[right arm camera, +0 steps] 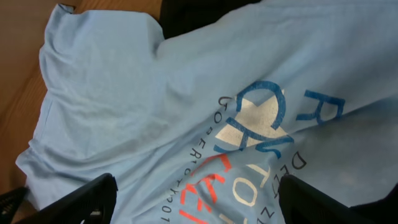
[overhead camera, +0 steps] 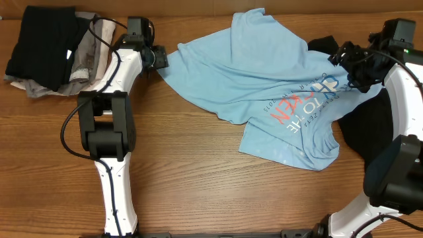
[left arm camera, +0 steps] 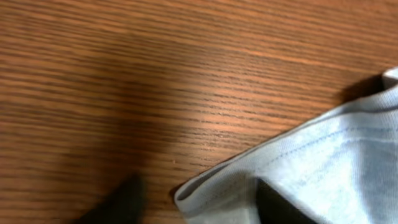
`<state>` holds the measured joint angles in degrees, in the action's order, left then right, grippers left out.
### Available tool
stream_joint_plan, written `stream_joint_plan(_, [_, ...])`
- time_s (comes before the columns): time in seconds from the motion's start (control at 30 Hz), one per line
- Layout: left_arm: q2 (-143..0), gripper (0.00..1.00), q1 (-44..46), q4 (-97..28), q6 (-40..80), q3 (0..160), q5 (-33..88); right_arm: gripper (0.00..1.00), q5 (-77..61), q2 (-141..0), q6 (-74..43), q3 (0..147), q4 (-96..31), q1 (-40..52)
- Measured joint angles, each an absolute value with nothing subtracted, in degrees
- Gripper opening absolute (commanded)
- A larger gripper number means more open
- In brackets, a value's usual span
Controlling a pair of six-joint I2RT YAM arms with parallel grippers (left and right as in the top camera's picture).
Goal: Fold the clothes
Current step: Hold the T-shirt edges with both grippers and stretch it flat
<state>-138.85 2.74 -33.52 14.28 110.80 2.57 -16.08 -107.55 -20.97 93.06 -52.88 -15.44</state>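
A light blue T-shirt [overhead camera: 264,79] with a red, white and blue print lies crumpled across the middle and right of the wooden table. My left gripper [overhead camera: 158,58] is at the shirt's left corner. In the left wrist view its fingers [left arm camera: 199,208] are apart, with the shirt's hem [left arm camera: 336,162] lying between them. My right gripper [overhead camera: 353,66] hovers over the printed part at the right. In the right wrist view it is open [right arm camera: 196,202] above the shirt's lettering [right arm camera: 124,93], holding nothing.
A black garment [overhead camera: 367,125] lies partly under the shirt at the right edge and also shows in the right wrist view [right arm camera: 199,12]. A pile of clothes, black [overhead camera: 43,46] on top of grey and beige ones [overhead camera: 86,56], sits at the back left corner.
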Motion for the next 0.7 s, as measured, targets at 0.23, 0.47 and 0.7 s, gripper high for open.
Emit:
stream_joint_plan(0.23, [-139.22, 0.31, 3.16, -33.26, 9.32, 110.96, 1.37, 0.83, -15.99, -107.55, -20.56, 93.06, -57.12, -14.04])
stream_joint_plan(0.47, [-139.33, 0.51, 4.43, -33.52, 2.28, 111.18, -3.36, 0.83, -14.44, -107.55, -19.86, 93.06, -60.36, -12.03])
stream_joint_plan(0.7, [-139.33, 0.04, 6.72, -36.62, -2.13, 111.92, -4.91, 0.81, -13.65, -107.55, -19.55, 93.06, -62.35, -10.68])
